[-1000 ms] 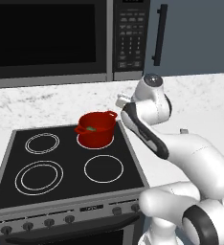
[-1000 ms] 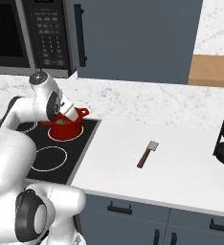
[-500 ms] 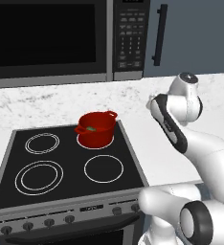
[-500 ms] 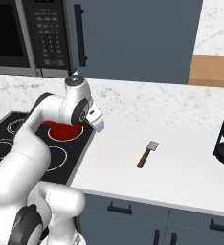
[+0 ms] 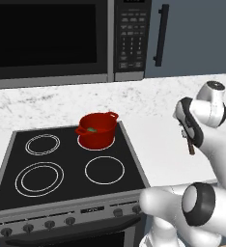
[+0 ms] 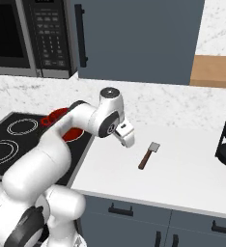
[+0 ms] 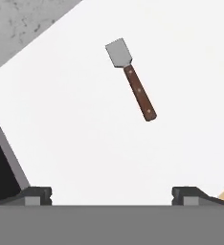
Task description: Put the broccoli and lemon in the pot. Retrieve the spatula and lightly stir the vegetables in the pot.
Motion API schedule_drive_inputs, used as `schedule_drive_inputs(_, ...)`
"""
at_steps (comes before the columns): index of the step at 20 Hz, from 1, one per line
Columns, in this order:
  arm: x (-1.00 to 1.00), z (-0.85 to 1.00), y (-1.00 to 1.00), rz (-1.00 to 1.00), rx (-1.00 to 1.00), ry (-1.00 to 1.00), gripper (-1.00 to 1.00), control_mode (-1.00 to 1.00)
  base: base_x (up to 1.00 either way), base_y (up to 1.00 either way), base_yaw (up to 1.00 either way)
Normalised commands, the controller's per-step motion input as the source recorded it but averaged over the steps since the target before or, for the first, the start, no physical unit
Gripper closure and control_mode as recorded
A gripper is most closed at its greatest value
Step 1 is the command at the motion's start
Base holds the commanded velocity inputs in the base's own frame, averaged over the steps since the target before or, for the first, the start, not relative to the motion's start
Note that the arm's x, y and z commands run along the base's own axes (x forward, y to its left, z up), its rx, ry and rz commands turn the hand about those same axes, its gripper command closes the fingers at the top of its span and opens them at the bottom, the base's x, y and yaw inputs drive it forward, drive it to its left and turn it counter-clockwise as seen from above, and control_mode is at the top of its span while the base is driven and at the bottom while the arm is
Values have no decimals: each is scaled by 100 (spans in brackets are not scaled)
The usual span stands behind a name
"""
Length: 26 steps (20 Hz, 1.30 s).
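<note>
A white robot arm reaches from a stove toward a bare white table on its right. The gripper [image 7: 112, 194] hangs above the table with its jaws spread wide and nothing between them.

The spatula [image 6: 148, 155] lies flat on the table, alone. Seen from the right base camera, it sits just beyond the gripper, further to the right and slightly lower. In the hand view, the spatula [image 7: 131, 79] lies ahead of the fingertips [image 7: 36, 194], close to the midline between them and apart from them. Its long axis runs slantwise: the grey blade points away from the gripper, and the brown handle end comes nearer and a little to one side. The next reach probably needs a forward move, a descent, and a small roll of the wrist so the jaws cross the handle.

The red pot [image 5: 96, 130] stands on the back right burner of the stove [image 5: 66, 169], with a small green lump, likely the broccoli [image 5: 91, 130], inside.
</note>
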Motion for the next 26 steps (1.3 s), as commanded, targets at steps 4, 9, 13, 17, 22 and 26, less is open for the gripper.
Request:
schedule_drive_inputs(4,-22,-53,-78,2,-12,0,-100,-100,0,0,0)
schedule_drive_inputs(9,-1,-39,-41,6,-10,0,-100,-100,0,0,0)
schedule_drive_inputs(13,0,-35,-10,9,-4,0,-100,-100,0,0,0)
schedule_drive_inputs(17,0,-44,0,9,-4,0,-100,-100,0,0,0)
schedule_drive_inputs(22,4,-55,0,9,-8,-1,-100,-100,0,0,0)
schedule_drive_inputs(26,36,-41,-2,7,-4,0,-100,-100,0,0,0)
